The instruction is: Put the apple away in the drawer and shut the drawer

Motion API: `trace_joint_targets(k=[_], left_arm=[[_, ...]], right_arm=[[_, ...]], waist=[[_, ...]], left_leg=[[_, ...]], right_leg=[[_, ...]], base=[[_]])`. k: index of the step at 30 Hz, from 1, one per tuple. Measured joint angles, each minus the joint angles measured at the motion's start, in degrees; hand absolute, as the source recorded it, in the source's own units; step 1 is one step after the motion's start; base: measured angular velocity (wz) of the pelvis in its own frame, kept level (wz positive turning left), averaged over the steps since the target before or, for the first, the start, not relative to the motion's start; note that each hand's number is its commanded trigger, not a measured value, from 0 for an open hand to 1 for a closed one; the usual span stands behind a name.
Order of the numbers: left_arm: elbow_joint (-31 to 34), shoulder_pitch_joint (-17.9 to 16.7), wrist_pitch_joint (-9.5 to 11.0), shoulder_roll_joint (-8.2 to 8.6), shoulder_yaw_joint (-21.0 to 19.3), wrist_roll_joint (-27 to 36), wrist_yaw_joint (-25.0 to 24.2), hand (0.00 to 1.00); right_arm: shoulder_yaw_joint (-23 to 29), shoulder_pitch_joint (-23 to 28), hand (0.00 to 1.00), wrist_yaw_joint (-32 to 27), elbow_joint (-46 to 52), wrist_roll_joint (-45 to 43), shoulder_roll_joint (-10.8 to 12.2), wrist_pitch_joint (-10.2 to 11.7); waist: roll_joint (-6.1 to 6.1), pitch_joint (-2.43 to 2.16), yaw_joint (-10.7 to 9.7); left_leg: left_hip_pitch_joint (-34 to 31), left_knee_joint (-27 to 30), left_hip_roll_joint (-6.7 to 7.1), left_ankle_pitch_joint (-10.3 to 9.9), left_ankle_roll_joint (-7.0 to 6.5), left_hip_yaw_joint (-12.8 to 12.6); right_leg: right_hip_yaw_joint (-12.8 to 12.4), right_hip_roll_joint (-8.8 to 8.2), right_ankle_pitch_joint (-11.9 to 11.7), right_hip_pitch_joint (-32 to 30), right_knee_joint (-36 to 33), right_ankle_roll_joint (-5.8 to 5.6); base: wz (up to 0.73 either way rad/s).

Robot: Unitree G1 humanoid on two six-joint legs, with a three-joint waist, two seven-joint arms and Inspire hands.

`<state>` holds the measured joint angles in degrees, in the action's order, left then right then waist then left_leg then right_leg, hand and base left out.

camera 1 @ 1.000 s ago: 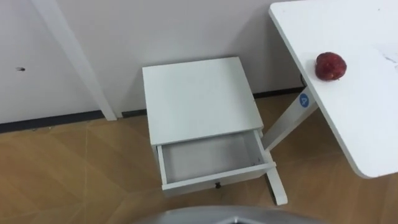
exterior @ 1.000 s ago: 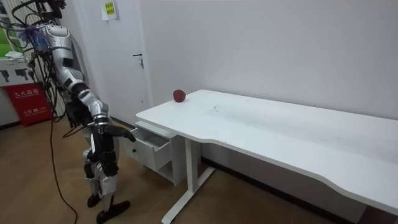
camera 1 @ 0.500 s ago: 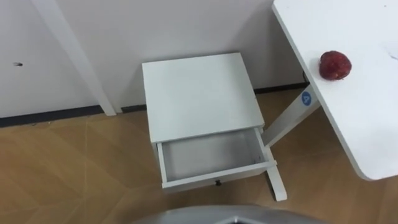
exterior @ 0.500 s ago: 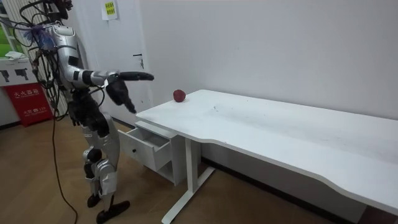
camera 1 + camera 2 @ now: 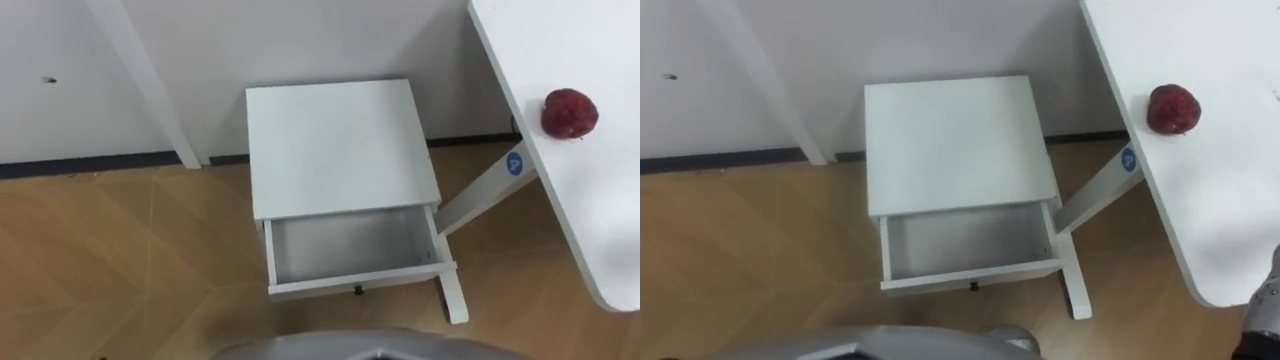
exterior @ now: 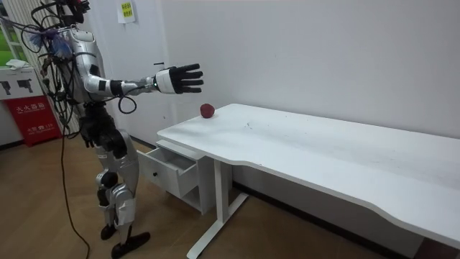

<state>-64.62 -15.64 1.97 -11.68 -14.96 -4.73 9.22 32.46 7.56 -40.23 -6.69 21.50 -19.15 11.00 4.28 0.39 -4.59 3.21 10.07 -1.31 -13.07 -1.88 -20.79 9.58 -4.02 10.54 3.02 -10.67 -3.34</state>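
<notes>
Apple (image 5: pixel 570 112): position is 2 o'clock in the left eye view, resting on the white table (image 5: pixel 610 210), near the table's 9 o'clock edge and free of both hands.

The table occupies the 3 o'clock side of that view. The robot stands in front of the white cabinet (image 5: pixel 340 145), which sits at centre, against the wall and just beside the table leg. The drawer (image 5: pixel 355 283) is pulled out at 6 o'clock of the cabinet top.

Right hand (image 6: pixel 180 78): raised at chest height in the room view, fingers straight and spread apart, holding nothing. The apple lies at 5 o'clock from it, well apart.

Left hand (image 6: pixel 89 133): hangs by the hip; its state cannot be told.

Apple appearance: dark red, roundish, slightly uneven outline, dull mottled skin.
</notes>
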Motion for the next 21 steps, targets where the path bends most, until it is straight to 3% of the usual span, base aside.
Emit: trace_joint_targets(k=[6,12,16,21], left_arm=[[0.22,0.89,-0.23,0.01,0.65,-2.22,0.0,0.0],[0.3,1.15,-0.69,0.01,0.93,-2.23,0.13,0.0],[0.39,1.12,-0.72,0.06,1.84,-2.23,0.17,0.0],[0.37,0.91,-0.79,0.04,1.68,-2.36,0.12,0.0]], right_arm=[[-4.49,-0.03,0.0,4.7,2.94,-4.34,-0.75,-0.82],[-6.6,-0.05,0.0,9.17,2.87,-4.28,-0.78,-1.48],[-6.64,-0.51,0.0,13.17,1.79,-4.29,-0.78,-2.42],[-6.71,-0.77,0.0,17.65,0.89,-4.29,-0.78,-4.46]], waist=[[0.56,0.33,0.67],[0.49,0.17,1.51],[-0.44,-0.4,1.75],[-0.22,-0.23,1.9]], left_leg=[[-0.54,0.43,-0.13,0.0,0.01,0.09],[-0.57,0.42,-0.08,0.0,0.0,0.48],[-0.46,0.47,-0.09,0.01,0.02,0.76],[0.16,0.38,-0.13,0.07,0.1,0.77]], right_leg=[[0.22,0.04,0.0,-0.11,0.07,0.01],[0.56,-0.04,-0.01,-0.08,0.11,0.02],[1.56,-0.1,-0.01,0.17,0.13,0.02],[1.6,-0.09,-0.01,0.73,0.15,0.02]], base=[[0.01],[0.01],[0.03],[0.0]])
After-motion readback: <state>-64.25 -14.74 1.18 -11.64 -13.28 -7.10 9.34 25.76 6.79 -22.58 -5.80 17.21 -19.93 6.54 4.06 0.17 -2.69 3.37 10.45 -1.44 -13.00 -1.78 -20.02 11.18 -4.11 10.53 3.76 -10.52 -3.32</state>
